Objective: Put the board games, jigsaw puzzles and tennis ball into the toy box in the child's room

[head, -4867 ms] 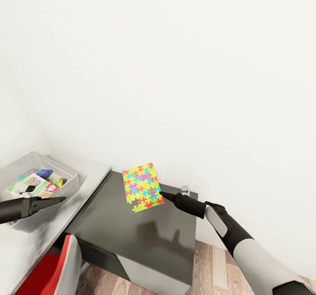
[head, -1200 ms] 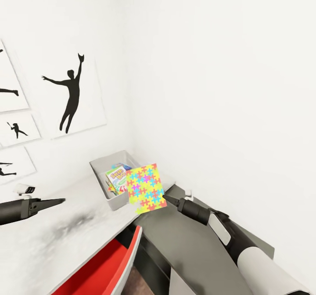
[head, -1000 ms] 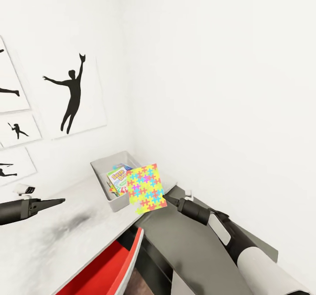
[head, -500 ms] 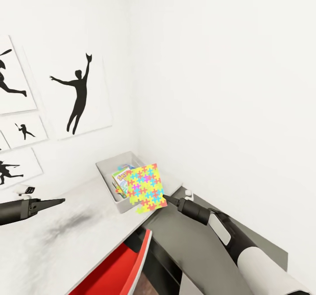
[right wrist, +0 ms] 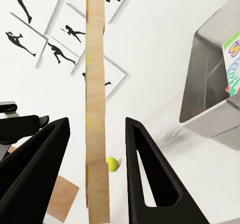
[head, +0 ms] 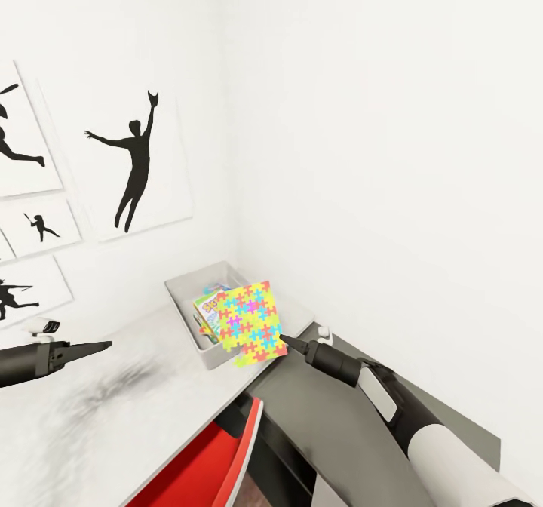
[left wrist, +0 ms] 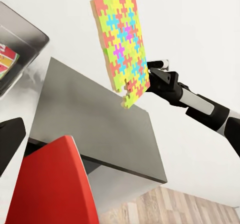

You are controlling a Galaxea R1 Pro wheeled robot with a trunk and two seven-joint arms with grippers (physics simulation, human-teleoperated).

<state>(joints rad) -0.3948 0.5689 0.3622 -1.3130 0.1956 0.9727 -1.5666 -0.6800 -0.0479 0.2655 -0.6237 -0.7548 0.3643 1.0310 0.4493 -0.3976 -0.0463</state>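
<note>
My right gripper [head: 285, 339] is shut on a jigsaw puzzle [head: 250, 324], a thin multicoloured slab held upright in the air. In the head view the slab overlaps the near right corner of the grey toy box [head: 183, 290]. The box stands on the pale table [head: 113, 409] in the room's corner, with the SKIP-BO board game [head: 210, 305] inside. The right wrist view shows the puzzle [right wrist: 96, 109] edge-on between the fingers [right wrist: 145, 169], the toy box [right wrist: 210, 84], and the tennis ball [right wrist: 112, 164] on the tabletop beyond. My left gripper [head: 102, 346] hovers open over the table, left of the box.
The table's lower dark grey section [head: 339, 416] lies under my right arm. A red chair [head: 219, 469] is tucked at the table's front edge. White walls meet behind the box; silhouette posters [head: 132, 160] hang on the left wall.
The whole view has swung left and settled, so the toy box now sits just behind the puzzle. The puzzle stays in my right gripper. The left arm holds its pose.
</note>
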